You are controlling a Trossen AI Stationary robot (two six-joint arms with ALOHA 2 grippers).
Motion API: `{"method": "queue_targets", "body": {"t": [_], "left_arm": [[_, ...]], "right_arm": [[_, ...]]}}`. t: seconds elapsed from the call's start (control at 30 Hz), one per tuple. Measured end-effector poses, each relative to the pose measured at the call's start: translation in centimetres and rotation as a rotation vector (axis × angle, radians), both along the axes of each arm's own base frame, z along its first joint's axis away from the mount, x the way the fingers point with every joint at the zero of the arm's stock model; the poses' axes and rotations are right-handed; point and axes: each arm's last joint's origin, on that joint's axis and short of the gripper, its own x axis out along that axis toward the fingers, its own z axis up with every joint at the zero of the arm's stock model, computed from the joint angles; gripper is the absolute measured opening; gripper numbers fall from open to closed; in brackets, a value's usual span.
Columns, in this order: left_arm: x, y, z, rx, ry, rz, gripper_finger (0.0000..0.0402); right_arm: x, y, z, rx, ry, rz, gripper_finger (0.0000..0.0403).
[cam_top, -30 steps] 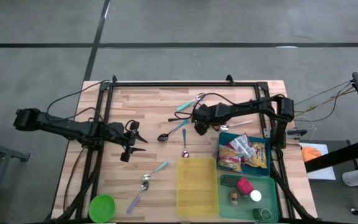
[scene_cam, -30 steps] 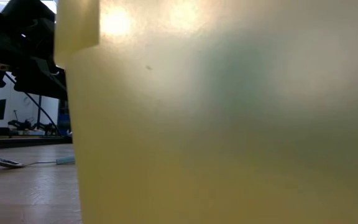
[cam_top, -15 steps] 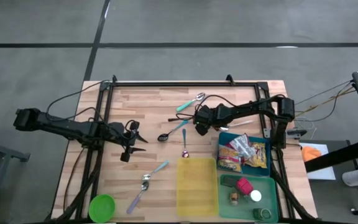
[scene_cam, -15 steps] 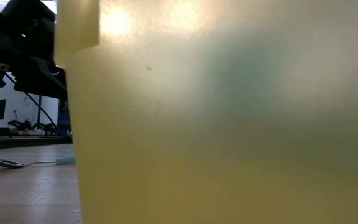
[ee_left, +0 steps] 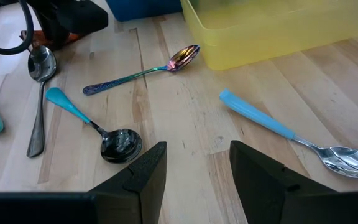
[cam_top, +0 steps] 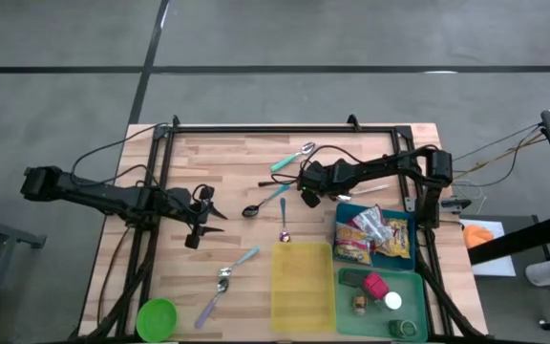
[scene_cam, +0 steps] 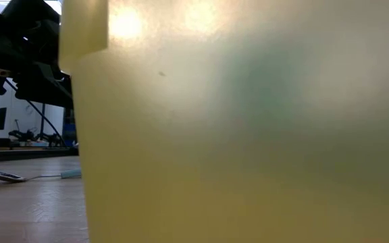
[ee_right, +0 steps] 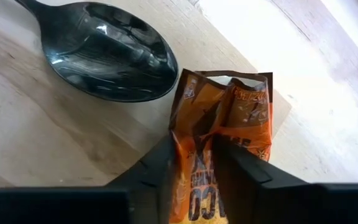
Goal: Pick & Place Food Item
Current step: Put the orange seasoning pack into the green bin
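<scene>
The right gripper [ee_right: 191, 163] has its 2 fingers [ee_right: 157, 168] pinched onto an orange snack packet [ee_right: 219, 134] on the tabletop [cam_top: 237, 172], just beside a dark spoon [ee_right: 107, 53] and near the blue bin [cam_top: 347, 212]. The left gripper [ee_left: 194, 171] hovers half open, holding nothing, well apart from that bin.

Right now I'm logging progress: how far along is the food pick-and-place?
Done: several snack bags lie in the blue bin. In hand: the right pincer pinches an orange snack packet beside a dark spoon. Left: lifting and placing it. The left pincer waits open.
</scene>
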Motion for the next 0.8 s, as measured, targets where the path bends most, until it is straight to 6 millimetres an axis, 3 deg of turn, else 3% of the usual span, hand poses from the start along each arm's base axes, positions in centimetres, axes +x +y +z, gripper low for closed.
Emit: {"method": "queue_targets", "body": {"t": [0.33, 0.8], "left_arm": [[0.0, 0.0, 0.0, 0.0, 0.0, 0.0, 0.0174], [0.0, 0.0, 0.0, 0.0, 0.0, 0.0, 0.0174]], "right_arm": [[0.02, 0.01, 0.04, 0.005, 0.002, 0.004, 0.0014], [-0.1, 0.05, 0.11, 0.008, 0.013, 0.007, 0.0011]]}}
